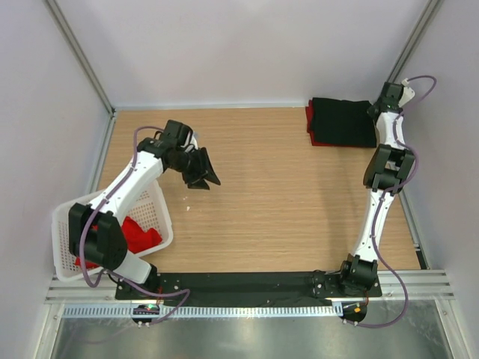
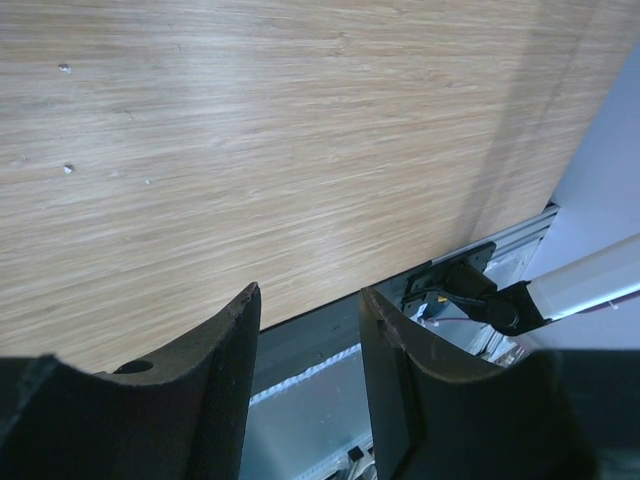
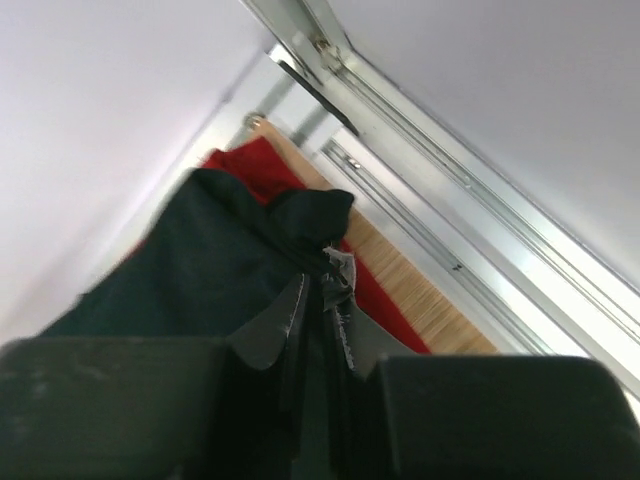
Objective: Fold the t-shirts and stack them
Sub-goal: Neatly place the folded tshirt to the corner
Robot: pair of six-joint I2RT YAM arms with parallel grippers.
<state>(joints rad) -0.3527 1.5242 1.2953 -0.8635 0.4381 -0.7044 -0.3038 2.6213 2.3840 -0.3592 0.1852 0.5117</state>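
- black t-shirt (image 1: pixel 343 122) lies folded on red t-shirt (image 1: pixel 309 127) in the far right corner of table (image 1: pixel 277 202); second red t-shirt (image 1: pixel 141 233) sits crumpled in basket (image 1: pixel 163 206), near left.
- Top view hides the right jaws. Right wrist view shows right gripper (image 3: pixel 318 290) nearly closed, pinching a raised fold of the black cloth.
- Left wrist view shows left gripper (image 2: pixel 305 300) with jaws apart, holding nothing, over bare wood. Top view places it left of centre, beyond the basket.

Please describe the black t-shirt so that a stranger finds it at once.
Look at the far right corner of the wooden table. A folded black t-shirt lies there on a red t-shirt. Unlike the red one beneath, it is black.
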